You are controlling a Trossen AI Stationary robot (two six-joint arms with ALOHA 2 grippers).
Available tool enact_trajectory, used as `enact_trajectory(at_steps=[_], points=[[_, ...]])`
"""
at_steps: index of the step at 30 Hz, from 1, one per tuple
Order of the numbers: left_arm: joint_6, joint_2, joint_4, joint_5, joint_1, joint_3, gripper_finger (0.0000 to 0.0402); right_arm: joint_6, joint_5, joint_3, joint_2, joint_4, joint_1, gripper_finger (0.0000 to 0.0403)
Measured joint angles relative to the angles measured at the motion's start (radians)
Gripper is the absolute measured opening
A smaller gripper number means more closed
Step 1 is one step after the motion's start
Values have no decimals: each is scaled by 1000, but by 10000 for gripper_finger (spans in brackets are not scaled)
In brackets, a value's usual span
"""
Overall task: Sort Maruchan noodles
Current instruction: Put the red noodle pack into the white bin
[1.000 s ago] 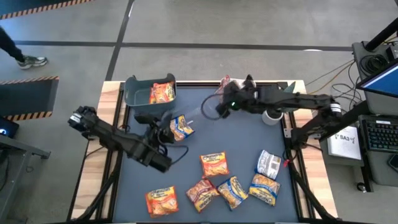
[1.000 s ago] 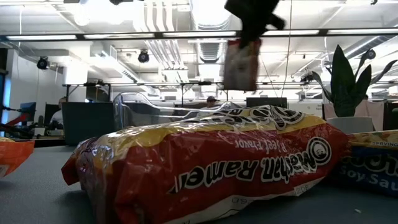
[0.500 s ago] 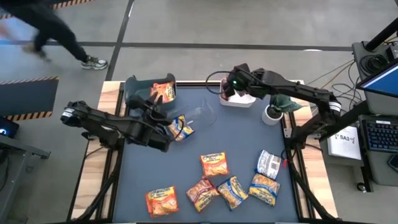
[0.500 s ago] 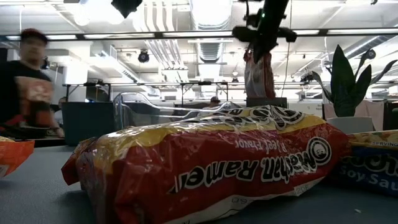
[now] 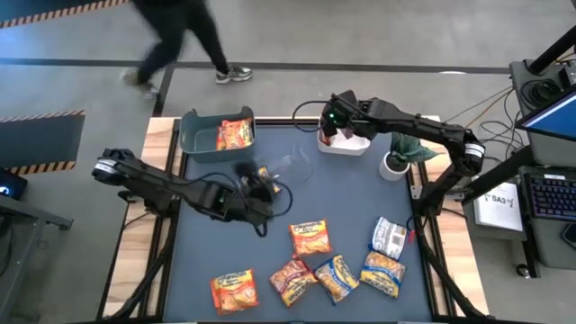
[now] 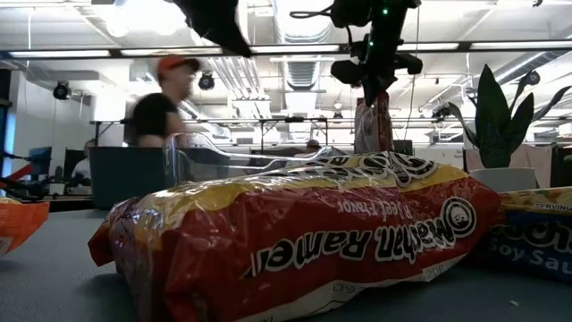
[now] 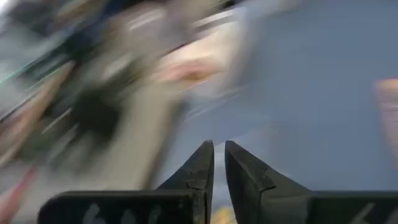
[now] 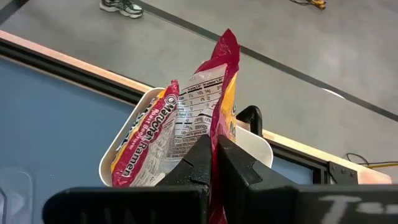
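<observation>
My right gripper (image 8: 213,146) is shut on a dark red Maruchan packet (image 8: 186,118), which hangs over the white bin (image 5: 346,146) at the table's far edge. My left gripper (image 5: 258,189) is high above a blue-yellow packet (image 5: 264,174) left of the table's middle. Its fingers (image 7: 205,163) stand almost together, with a yellow sliver (image 7: 219,216) between them. Several more packets lie flat along the near edge, among them an orange one (image 5: 310,237). Another orange packet (image 5: 236,135) lies in the teal bin (image 5: 192,137). My right gripper pinches the red packet's edge (image 8: 214,134) between its two fingers, coming from above. The packet hangs upright below the fingers (image 6: 374,125), lifted clear above the white bin. My left gripper comes slanting down from the table's left above the blue-yellow packet. The gripper itself hides that packet from the high view.
A clear bin (image 5: 290,164) stands between the two grippers. A small white pot with a plant (image 5: 394,165) is at the far right. A big red packet (image 6: 304,241) fills the front of the low view. A person (image 5: 180,40) walks past beyond the far edge.
My right gripper has carried the red packet from above the clear bin toward the far edge, to above the white bin, with the packet still hanging. My left gripper has shifted toward the table's right, through the air above the blue-yellow packet. The person has walked rightward behind the table.
</observation>
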Motion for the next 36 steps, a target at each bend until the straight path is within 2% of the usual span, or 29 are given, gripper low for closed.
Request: enact_trajectory(at_steps=[2, 4, 5, 6, 7, 10, 15, 19, 26, 30, 36], points=[[201, -9, 205, 325, 13, -74, 10, 0, 0, 0, 0, -1, 0, 8], [326, -17, 348, 651, 29, -139, 3, 2, 0, 0, 0, -8, 0, 8], [353, -22, 406, 769, 34, -166, 2, 7, 0, -2, -1, -16, 0, 8], [363, -28, 456, 841, 38, -192, 1, 18, 0, -5, -1, -24, 0, 8], [361, -35, 496, 867, 41, -212, 1, 30, 0, -10, -1, -27, 0, 8], [346, -72, 560, 809, 47, -259, 1, 65, 12, -29, -1, -31, 0, 8], [323, -178, 557, 721, 46, -335, 0, 133, 51, -76, -1, 1, 0, 8], [288, -308, 638, 719, 46, -449, 0, 159, 51, -110, 2, 53, 0, 8], [209, -497, 925, 718, 46, -671, 0, 177, 52, -164, 25, 170, 0, 8], [211, -559, 994, 718, 45, -725, 0, 185, 61, -165, 53, 188, 0, 8], [219, -586, 999, 718, 45, -733, 0, 221, 85, -165, 92, 195, 0, 9]])
